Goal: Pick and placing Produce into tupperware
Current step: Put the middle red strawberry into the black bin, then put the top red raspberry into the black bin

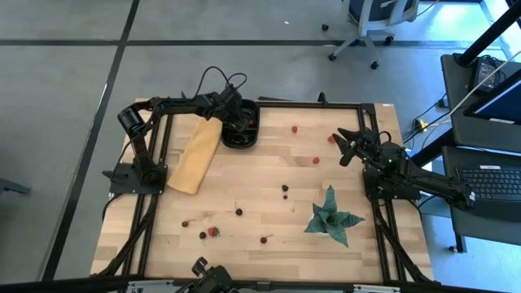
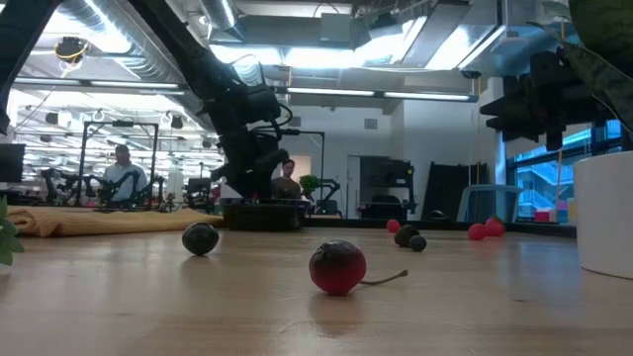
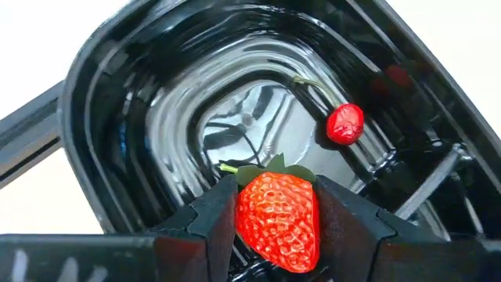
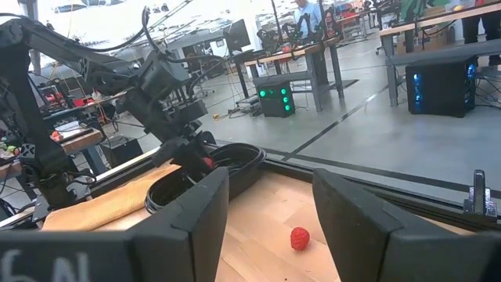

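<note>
The black tupperware tub [image 1: 241,144] stands at the table's far-left part; the left wrist view looks into the tub [image 3: 117,94], where one red cherry [image 3: 344,124] lies on the floor. My left gripper [image 1: 237,120] hangs over the tub, shut on a red strawberry [image 3: 278,219]. More produce lies scattered on the wood: red berries [image 1: 316,160], dark berries [image 1: 285,189] and a strawberry [image 1: 213,232]. My right gripper [image 1: 347,146] waits open at the table's right side, above a red berry [image 4: 299,238]. My left gripper pinches the strawberry by its two sides [image 3: 246,211] between both fingers, coming from above and pointing down into the tub. The strawberry is lifted clear over the tub's inside, with its green leafy end [image 3: 270,168] pointing away from the gripper, toward the tub floor.
A tan cloth [image 1: 197,155] lies just left of the tub. A green spiky plant [image 1: 332,216] stands near the table's right side. The low view shows a red cherry [image 2: 337,267] and a dark berry [image 2: 200,238] close up. Black frame rails [image 1: 155,203] run along the table's sides.
</note>
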`<action>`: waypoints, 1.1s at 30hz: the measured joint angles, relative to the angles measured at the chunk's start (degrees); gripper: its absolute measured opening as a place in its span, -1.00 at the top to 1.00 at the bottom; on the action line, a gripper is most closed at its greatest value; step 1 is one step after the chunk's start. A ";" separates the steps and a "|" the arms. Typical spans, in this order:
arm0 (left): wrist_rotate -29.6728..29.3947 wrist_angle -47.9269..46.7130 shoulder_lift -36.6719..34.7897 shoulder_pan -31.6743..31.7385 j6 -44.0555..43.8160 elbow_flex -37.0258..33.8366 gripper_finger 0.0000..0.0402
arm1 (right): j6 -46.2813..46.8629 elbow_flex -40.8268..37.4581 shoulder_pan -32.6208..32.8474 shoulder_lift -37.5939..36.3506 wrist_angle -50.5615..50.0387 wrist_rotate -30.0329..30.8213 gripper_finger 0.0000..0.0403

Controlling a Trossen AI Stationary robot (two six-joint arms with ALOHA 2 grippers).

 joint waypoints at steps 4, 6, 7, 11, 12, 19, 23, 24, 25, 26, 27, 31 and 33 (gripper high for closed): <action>1.73 -0.02 0.00 0.07 -0.02 0.00 0.24 | 0.00 0.00 0.00 0.00 0.00 0.00 0.07; 1.83 -0.02 0.00 0.07 -0.04 0.00 0.20 | 0.00 0.00 -0.01 0.00 0.00 -0.01 0.07; 1.85 0.00 0.00 0.07 -0.04 0.00 0.16 | 0.00 0.00 -0.01 0.00 0.00 0.01 0.07; 1.87 0.00 -0.02 0.07 -0.46 0.00 -0.02 | -0.02 0.00 0.00 0.00 0.00 -0.01 0.07; 1.86 0.01 -0.02 0.07 -0.70 0.00 -0.07 | 0.00 0.00 0.00 0.00 0.00 0.00 0.07; 1.30 2.40 -2.17 0.07 -1.53 0.00 -0.19 | 0.04 0.00 0.00 0.00 -0.01 -0.01 0.07; 1.85 5.80 -7.85 0.00 -1.53 0.00 -0.19 | 4.64 -0.01 -0.01 0.00 0.37 -0.05 0.07; 2.67 6.27 -9.65 -0.01 -1.52 0.00 -0.19 | 6.10 -0.04 -0.01 0.00 0.87 -0.03 0.07; 3.40 6.94 -11.80 -0.15 -1.50 0.00 -0.19 | 6.60 -0.04 -0.01 0.00 1.37 -0.01 0.07; 3.68 7.51 -13.94 -0.39 -1.16 0.00 -0.19 | 7.09 -0.04 -0.01 -0.02 1.55 -0.03 0.07; 3.63 7.98 -16.03 -0.75 -0.21 0.00 -0.19 | 7.27 -0.04 0.01 -0.02 1.61 -0.03 0.07; 1.90 8.70 -24.89 -2.63 2.82 0.00 -0.19 | 7.51 -0.04 0.00 -0.02 2.53 -0.03 0.07; 0.36 8.76 -29.37 -3.94 4.18 -0.16 -0.19 | 7.35 -0.04 -0.01 -0.02 3.25 -0.03 0.07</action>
